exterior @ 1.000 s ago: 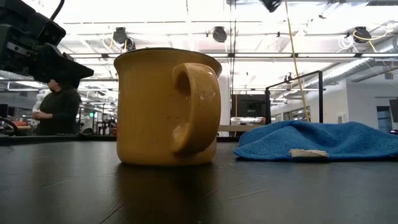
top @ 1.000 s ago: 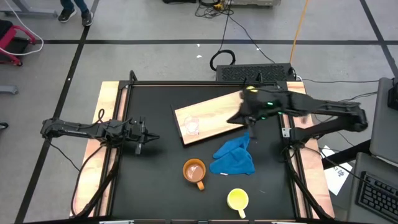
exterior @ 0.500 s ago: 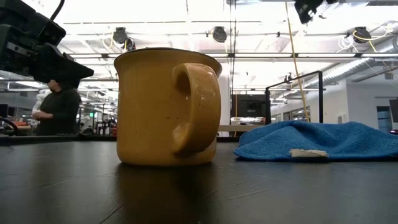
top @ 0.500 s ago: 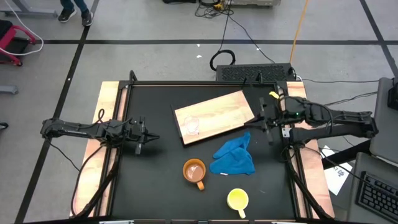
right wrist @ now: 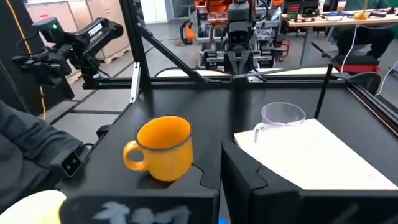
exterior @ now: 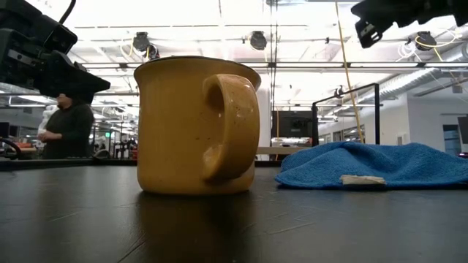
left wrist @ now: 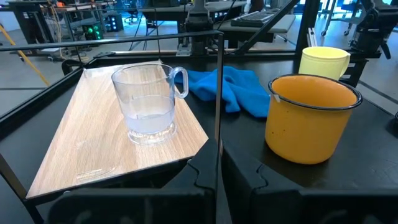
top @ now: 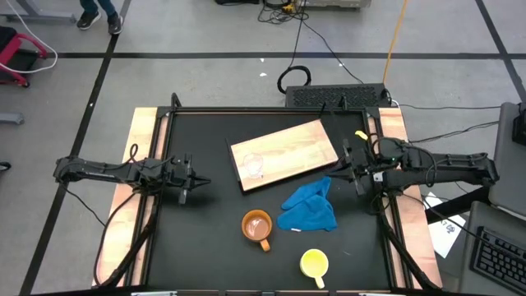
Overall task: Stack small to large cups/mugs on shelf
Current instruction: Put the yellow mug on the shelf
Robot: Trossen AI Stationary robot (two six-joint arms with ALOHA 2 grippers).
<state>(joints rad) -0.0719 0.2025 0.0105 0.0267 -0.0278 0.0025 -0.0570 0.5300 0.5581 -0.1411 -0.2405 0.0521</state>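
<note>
- So, the small clear glass cup (top: 253, 165) is standing upright on the shelf (top: 288, 148), near its left end, and nothing is stacked yet.
- The orange mug (top: 257, 225) sits on the black tabletop (top: 205, 238) just in front of the shelf, right beside the blue cloth (top: 311, 207). The yellow mug (top: 314, 264) is farther toward the front edge, well apart from the board.
- The left gripper (top: 197, 182) hovers at the left side of the table, fingers pinched together with nothing in them.
- The right gripper (top: 345, 168) is by the shelf's right end, above the cloth's far corner, also clamped shut on nothing.
- Handling guess: the glass looks light, slick and breakable, so I'd pinch its wall across the rim, gently.
- The mugs look like stiff enamel or ceramic, heavier. I'd grab a rim wall opposite the handle, since handles could twist in the fingers.
</note>
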